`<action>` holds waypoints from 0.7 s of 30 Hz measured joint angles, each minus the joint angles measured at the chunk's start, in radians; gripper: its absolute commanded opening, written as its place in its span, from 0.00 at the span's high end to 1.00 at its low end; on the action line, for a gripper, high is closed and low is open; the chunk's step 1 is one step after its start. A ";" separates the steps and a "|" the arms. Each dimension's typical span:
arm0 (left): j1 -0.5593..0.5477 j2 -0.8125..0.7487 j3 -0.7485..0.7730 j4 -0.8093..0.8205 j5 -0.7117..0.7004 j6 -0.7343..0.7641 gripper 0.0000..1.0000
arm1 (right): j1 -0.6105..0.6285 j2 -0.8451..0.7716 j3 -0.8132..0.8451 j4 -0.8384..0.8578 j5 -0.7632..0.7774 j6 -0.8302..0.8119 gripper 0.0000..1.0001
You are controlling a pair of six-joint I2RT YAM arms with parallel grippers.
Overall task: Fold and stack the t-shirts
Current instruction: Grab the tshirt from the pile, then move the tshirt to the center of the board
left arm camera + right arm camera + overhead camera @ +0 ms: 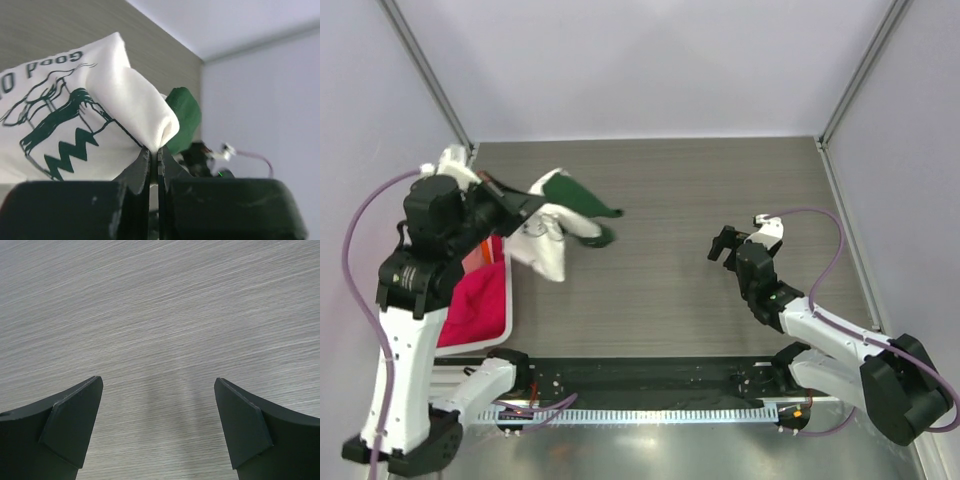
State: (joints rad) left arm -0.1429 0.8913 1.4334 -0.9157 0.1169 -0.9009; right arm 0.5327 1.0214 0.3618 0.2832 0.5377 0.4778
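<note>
Right gripper (157,381): bare tabletop (160,310) between its spread fingers and ahead. Left gripper (154,152): cream shirt (75,115) bunched at its tips, green fabric (184,117) just beyond; basket (507,292) below, behind it.

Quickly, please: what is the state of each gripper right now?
Left gripper: closed, pinching a fold of the cream shirt.
Right gripper: open, holding nothing.

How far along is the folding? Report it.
Done: nothing folded or stacked in view. In hand: the left pincer is shut on the cream t-shirt, dark green fabric beside it. Left: the magenta t-shirt lies in the basket; the right pincer hangs open, empty.
</note>
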 measured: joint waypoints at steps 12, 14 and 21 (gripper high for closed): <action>-0.603 0.472 0.393 0.148 -0.016 -0.006 0.98 | -0.010 0.007 0.023 -0.150 0.211 0.095 0.00; -0.605 0.503 0.362 0.174 -0.043 0.003 0.86 | -0.025 -0.051 0.012 -0.165 0.236 0.117 0.00; -0.587 0.483 -0.040 0.367 -0.223 0.130 0.00 | -0.053 -0.233 -0.048 -0.165 0.255 0.133 0.02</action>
State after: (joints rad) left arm -0.7296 1.3739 1.3937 -0.5488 -0.1062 -0.7704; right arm 0.4793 0.7879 0.3141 0.1184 0.7925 0.6109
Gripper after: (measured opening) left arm 0.891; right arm 0.996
